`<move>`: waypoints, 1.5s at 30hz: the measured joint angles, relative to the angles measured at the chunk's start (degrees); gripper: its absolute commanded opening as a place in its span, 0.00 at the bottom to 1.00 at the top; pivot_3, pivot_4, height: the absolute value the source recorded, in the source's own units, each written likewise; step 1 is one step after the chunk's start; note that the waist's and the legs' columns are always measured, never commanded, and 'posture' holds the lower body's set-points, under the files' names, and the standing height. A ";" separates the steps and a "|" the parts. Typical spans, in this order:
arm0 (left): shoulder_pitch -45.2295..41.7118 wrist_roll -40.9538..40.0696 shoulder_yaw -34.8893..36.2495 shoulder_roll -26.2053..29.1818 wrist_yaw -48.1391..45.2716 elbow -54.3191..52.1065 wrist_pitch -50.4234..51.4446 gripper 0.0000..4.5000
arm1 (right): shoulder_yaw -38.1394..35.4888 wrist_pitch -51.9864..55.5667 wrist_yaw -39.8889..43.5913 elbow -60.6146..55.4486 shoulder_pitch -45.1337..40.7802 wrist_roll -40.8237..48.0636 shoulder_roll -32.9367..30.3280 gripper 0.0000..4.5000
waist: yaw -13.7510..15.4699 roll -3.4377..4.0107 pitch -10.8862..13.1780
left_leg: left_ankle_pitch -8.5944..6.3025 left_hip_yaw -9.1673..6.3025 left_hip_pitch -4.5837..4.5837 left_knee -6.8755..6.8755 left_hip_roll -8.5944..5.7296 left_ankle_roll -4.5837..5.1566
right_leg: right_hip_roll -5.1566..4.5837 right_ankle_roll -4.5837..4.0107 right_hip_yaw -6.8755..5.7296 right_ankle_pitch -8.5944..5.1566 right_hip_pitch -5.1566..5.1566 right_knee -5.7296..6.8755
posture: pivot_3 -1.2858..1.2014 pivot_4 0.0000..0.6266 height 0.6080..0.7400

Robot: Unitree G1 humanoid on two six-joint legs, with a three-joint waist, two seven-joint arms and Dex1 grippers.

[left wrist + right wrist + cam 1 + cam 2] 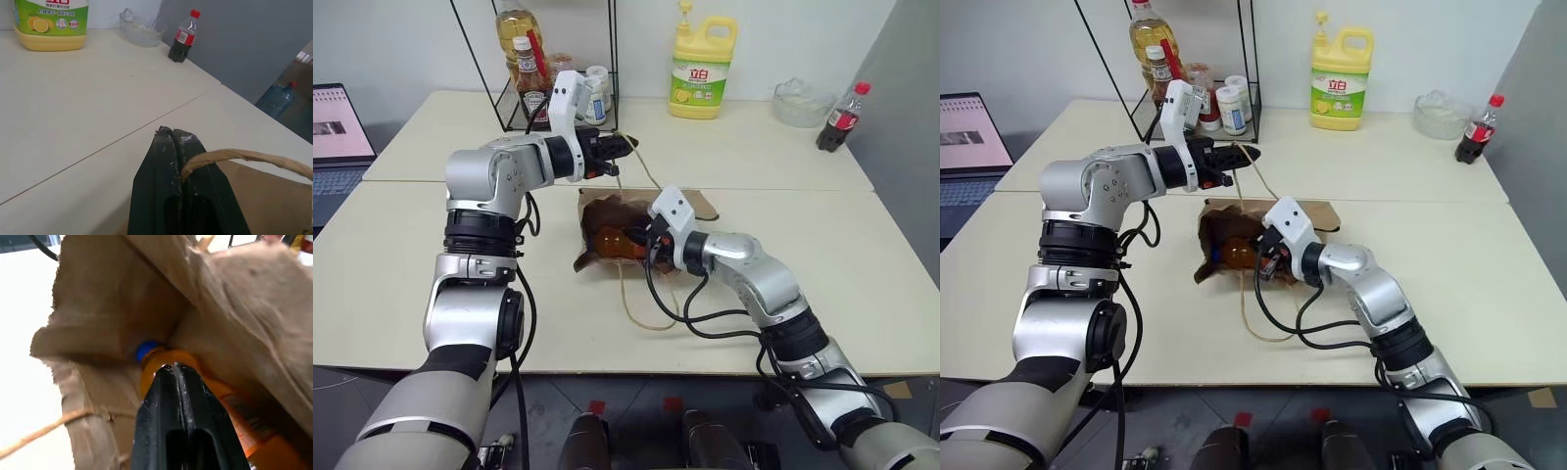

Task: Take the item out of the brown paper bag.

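Note:
The brown paper bag (605, 213) lies on its side in the middle of the table, its mouth open toward me. One cord handle (234, 156) is pinched in my left gripper (619, 147), which is shut on it and held above the bag's far edge. Inside the bag lies the item (155, 357), a small bottle of orange drink with a blue cap (145, 350). My right gripper (174, 367) is inside the bag's mouth, its fingers pressed shut together right over the bottle's neck with nothing between them.
The bag's other handle loop (644, 311) trails on the table toward me. At the back stand a yellow detergent jug (703, 69), a glass bowl (801, 101), a red-capped cola bottle (842, 116) and a wire rack of bottles (548, 73). A laptop (337, 137) sits far left.

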 measured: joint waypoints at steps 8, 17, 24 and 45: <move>-0.03 0.01 -0.02 -0.66 -0.11 0.35 -0.37 0.00 | 10.52 -6.50 1.45 0.24 -3.09 -15.04 -6.40 0.66 | -0.11 -0.01 0.01 | 0.00 0.03 0.01 0.00 0.00 0.00 | 0.01 0.00 0.02 0.00 -0.03 -0.01 | 0.52 0.24 1.00; -0.03 0.03 -0.03 -0.68 -0.10 0.34 -0.50 0.00 | 18.46 -14.19 3.49 7.36 -7.24 -29.19 -7.50 0.99 | -0.15 -0.01 0.01 | 0.04 0.02 0.01 0.02 0.00 -0.06 | 0.00 0.00 0.02 0.00 -0.03 0.01 | 0.52 0.24 1.00; 0.01 -0.01 0.05 -0.66 0.32 0.13 -0.43 0.00 | 19.61 -18.43 3.51 18.99 -11.86 -34.51 -4.08 0.99 | -0.28 -0.01 0.00 | 0.13 0.02 0.02 0.01 0.00 -0.22 | -0.02 -0.01 0.02 0.00 -0.02 0.02 | 0.52 0.24 1.00; 0.41 -0.35 0.32 -0.79 1.17 -0.42 -0.34 0.00 | 17.56 -29.58 3.49 33.20 -16.71 -37.92 -0.75 0.71 | -0.84 -0.01 0.00 | 0.29 -0.01 0.18 0.01 -0.01 -0.23 | -0.03 0.00 -0.02 0.01 0.11 0.19 | 0.52 0.24 1.00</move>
